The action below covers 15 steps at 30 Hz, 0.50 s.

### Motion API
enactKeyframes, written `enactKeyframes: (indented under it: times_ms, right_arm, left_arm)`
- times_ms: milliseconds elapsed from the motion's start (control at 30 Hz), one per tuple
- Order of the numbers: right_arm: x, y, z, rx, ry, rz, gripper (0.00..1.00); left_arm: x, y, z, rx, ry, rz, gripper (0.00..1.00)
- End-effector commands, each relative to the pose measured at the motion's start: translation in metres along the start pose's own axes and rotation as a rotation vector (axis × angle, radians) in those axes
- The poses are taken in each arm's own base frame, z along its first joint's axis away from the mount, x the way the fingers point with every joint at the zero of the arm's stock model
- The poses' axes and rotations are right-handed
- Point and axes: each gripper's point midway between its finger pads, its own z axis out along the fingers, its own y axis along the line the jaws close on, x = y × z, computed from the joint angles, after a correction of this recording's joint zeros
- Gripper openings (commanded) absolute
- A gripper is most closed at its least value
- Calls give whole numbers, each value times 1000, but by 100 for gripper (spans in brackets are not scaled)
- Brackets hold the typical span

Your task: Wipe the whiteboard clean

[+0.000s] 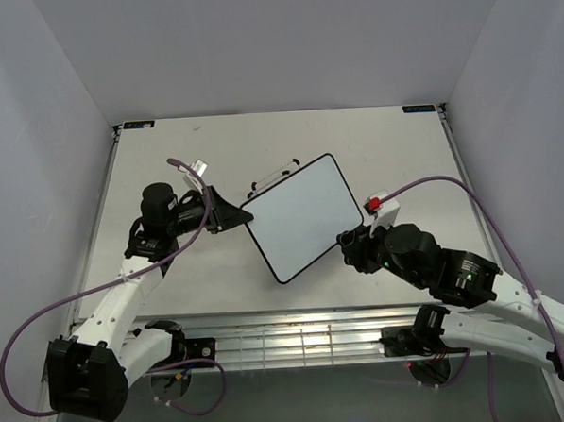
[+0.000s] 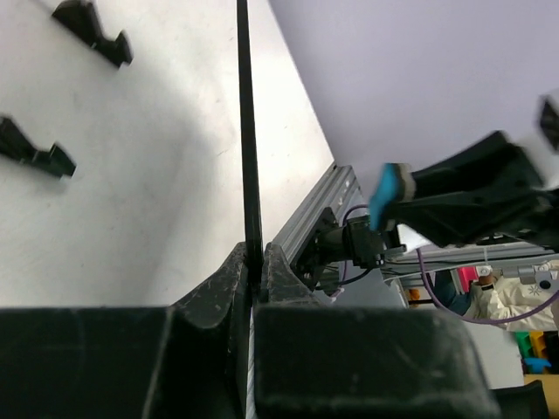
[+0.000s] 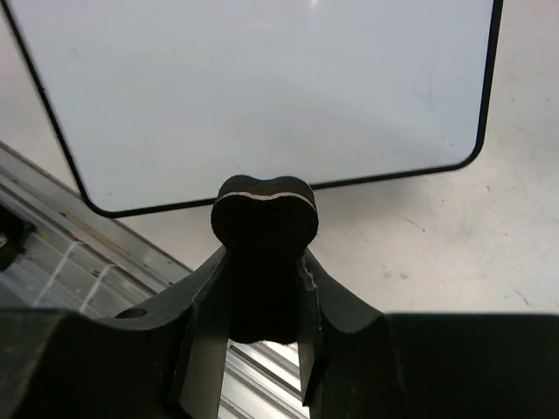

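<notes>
Whiteboard point(image 1: 303, 219) faces up (long axis points far-right).

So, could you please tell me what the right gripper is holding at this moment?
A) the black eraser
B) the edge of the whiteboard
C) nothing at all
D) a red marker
A: the right wrist view shows the right gripper shut on the black eraser, while the edge of the whiteboard is clamped by the left gripper instead.
</notes>
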Motion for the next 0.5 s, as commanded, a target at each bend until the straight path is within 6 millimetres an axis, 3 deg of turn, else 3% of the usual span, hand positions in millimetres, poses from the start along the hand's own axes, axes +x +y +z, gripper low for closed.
enactKeyframes:
  times_ms: [0, 133, 267, 467]
  right_arm:
    - [20, -31, -2, 160, 62, 28, 8]
    - [12, -43, -12, 213, 19, 68, 8]
    - [0, -43, -21, 202, -25, 77, 8]
    - [28, -58, -14, 300, 79, 65, 8]
  left_arm:
    - [-29, -54, -5, 161, -37, 131, 0]
    - [-42, -66, -6, 175, -62, 172, 0]
    - [-76, -72, -2, 130, -157, 245, 0]
    - [-129, -63, 16, 89, -265, 434, 0]
